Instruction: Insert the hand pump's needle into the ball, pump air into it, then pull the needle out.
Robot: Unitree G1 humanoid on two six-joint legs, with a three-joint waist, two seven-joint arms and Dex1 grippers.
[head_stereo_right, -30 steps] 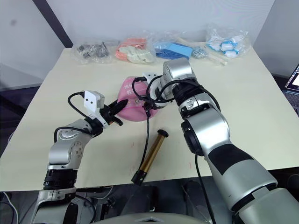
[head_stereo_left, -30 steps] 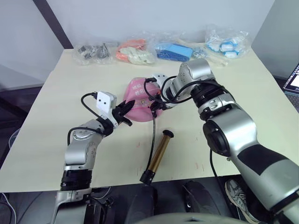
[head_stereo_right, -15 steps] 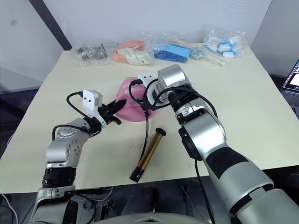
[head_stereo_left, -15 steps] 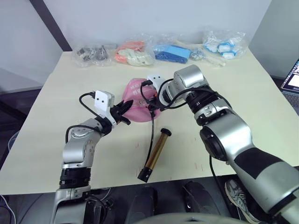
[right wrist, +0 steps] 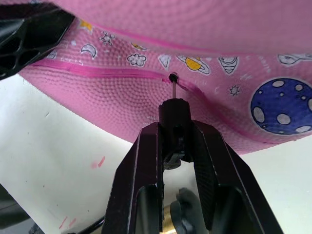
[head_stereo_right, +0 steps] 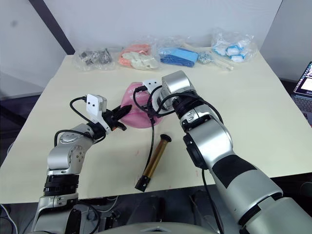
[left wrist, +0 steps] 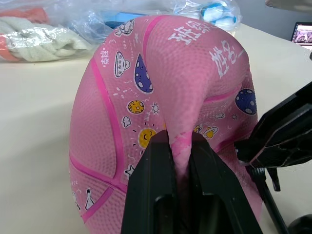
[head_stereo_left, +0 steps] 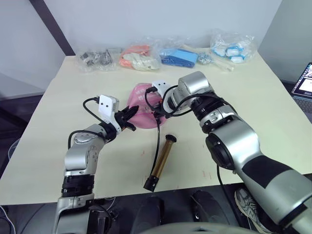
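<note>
1. The right gripper (right wrist: 174, 141) is closed on the black fitting at the tip of the hose (head_stereo_left: 158, 134); the needle (right wrist: 174, 88) stands out from that fitting with its tip at the black valve dot (right wrist: 172, 77) of the ball (head_stereo_left: 145, 107); how deep it sits I cannot tell.
2. The left gripper (left wrist: 176, 161) is pinched shut on a fold of the ball's saggy skin, holding it up above the table (head_stereo_left: 58, 122).
3. The hand pump (head_stereo_left: 162, 161) lies flat on the table just beside the ball, its T-handle toward the ball, joined to the right gripper by the hose.
4. Likely trouble: the pin is thin, so a push off the valve's line could bend it or let it skid across the skin; the soft ball may dent inward rather than take the needle; if the pinched fold slips free, the ball could drop away.
5. The ball is pebbled pink rubber, collapsed into a dome with creases, printed with small cartoons and white lettering; the pump is a smooth gold-bronze metal tube with black caps; the table is pale and matte.
</note>
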